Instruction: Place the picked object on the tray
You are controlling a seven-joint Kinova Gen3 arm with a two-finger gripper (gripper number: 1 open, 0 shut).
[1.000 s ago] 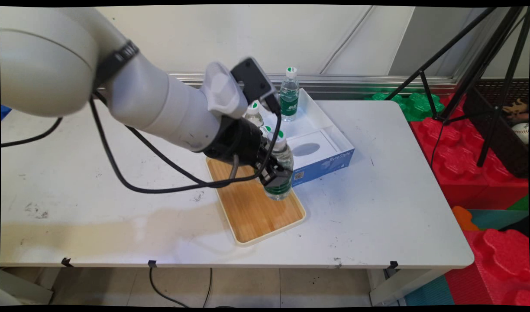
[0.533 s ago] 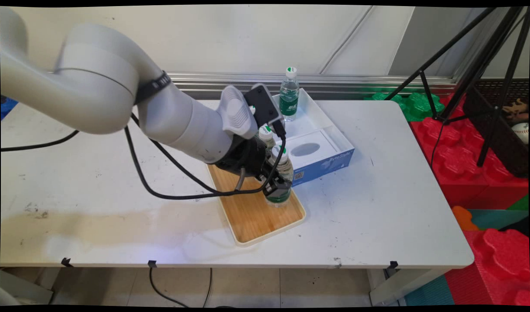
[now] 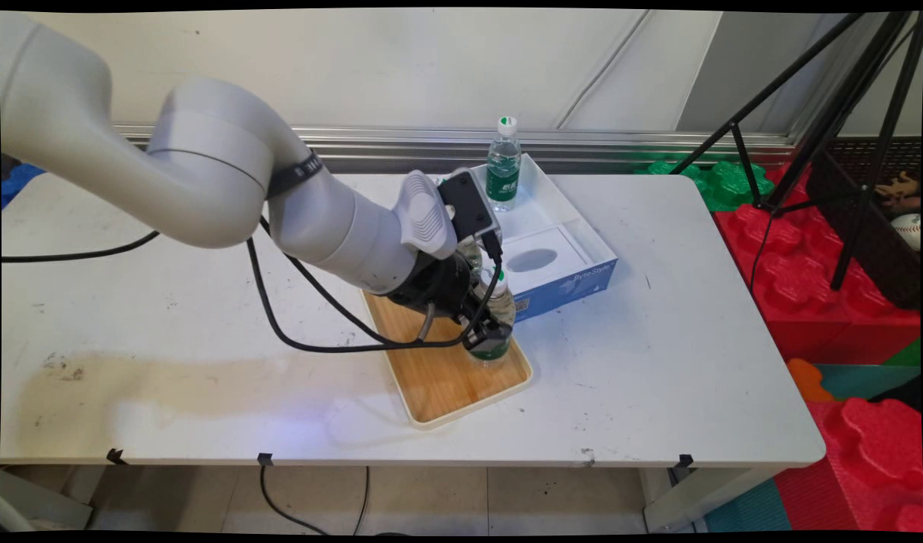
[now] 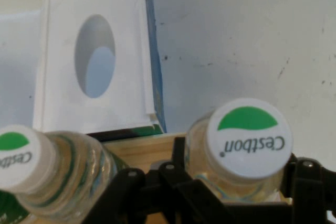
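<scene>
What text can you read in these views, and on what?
"Cestbon": white cap of the water bottle in the gripper.
"Cestbon", cut off: cap of the neighbouring bottle.
"ByteStyle": blue side of the box.
QR code on the box, bottle labels: too small to read.

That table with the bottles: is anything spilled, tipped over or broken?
Nothing is spilled or tipped. The gripper grips one capped water bottle upright over the wooden tray; another bottle stands upright in the white box. The table shows only brownish stains.
</scene>
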